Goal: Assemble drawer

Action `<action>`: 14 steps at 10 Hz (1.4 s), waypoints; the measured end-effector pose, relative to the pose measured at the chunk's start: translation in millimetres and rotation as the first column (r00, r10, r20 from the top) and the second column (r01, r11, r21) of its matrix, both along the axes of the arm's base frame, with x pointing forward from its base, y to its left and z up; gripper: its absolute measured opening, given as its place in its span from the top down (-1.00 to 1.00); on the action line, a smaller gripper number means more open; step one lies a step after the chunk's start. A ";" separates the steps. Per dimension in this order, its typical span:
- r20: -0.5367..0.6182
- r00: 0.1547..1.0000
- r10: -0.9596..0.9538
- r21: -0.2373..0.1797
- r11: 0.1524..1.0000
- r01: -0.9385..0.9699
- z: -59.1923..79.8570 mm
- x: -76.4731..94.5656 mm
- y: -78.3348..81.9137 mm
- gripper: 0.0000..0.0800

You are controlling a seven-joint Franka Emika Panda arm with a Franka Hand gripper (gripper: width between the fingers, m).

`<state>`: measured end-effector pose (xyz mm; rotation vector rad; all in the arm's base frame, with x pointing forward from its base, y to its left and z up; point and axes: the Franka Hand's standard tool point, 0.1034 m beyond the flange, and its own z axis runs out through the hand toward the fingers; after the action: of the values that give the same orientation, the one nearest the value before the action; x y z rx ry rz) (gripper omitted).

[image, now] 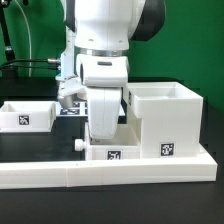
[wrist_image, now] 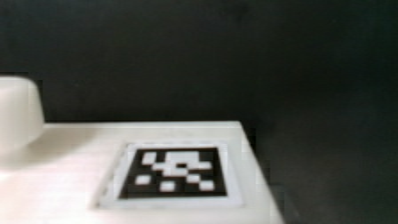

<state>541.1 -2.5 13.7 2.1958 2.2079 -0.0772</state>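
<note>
The tall white drawer housing [image: 166, 118] stands at the exterior view's right, with a tag on its front. A small tagged tray [image: 113, 153] with a knob [image: 80, 145] lies just beside it, against the low wall. My gripper [image: 106, 138] reaches straight down onto this tray; its fingertips are hidden by the hand, so I cannot tell if they grip. A second tagged tray [image: 28, 113] sits at the left. The wrist view shows a white tagged surface [wrist_image: 71, 150] very close up, and no fingers.
The low white L-shaped border wall [image: 60, 178] runs along the front, with the near tray and housing pressed against it. The marker board [image: 68, 110] lies behind the arm. A white rounded part [wrist_image: 15, 118] shows at the wrist view's edge. The table is black.
</note>
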 end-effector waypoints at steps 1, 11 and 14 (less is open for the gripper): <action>0.000 1.000 -0.007 -0.001 1.000 0.007 0.0 0.0 0.7 0.89; 0.015 1.000 -0.011 0.006 1.000 0.011 -0.5 0.6 13.4 0.89; 0.015 0.999 0.046 -0.013 0.999 -0.046 0.0 1.6 14.8 0.89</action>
<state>542.6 12.4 13.8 2.1311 2.2420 -0.0724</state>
